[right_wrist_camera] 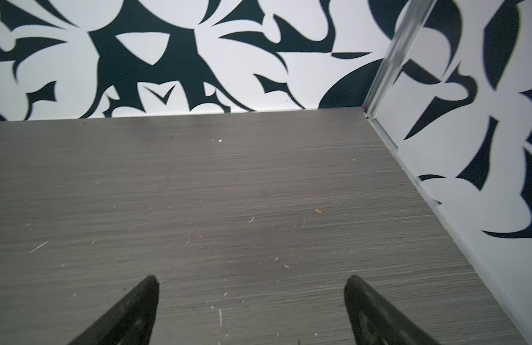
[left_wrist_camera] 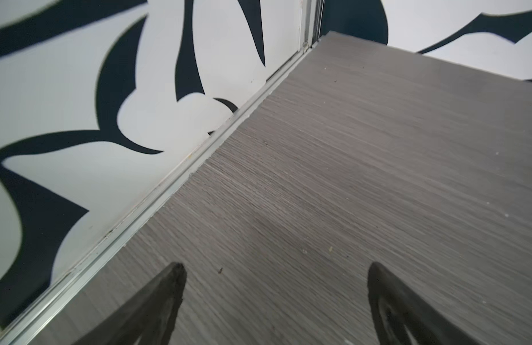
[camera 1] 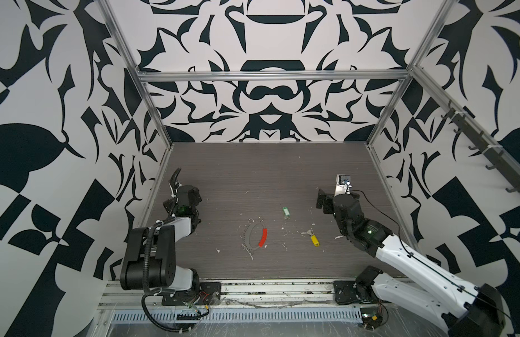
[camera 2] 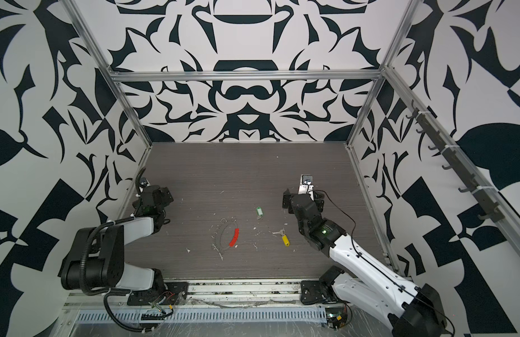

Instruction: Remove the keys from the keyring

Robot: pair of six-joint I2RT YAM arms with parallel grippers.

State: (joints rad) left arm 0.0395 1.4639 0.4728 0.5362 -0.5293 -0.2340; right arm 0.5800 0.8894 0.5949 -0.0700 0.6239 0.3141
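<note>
Keys [camera 1: 314, 239] lie free of the keyring [camera 1: 254, 237], nearer the open right gripper [right_wrist_camera: 251, 278] than the open left gripper [left_wrist_camera: 276, 267]; seemingly finished, only retreat remains.

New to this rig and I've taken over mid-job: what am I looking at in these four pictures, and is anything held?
A left arm and a right arm stand at a grey table. Two pictures look down from overhead. The other two come from cameras on each wrist, showing the left gripper and right gripper, both open and empty. Mid-table lies the keyring. The green key and yellow key lie apart from it, to its right. White flecks are scattered about.
</note>
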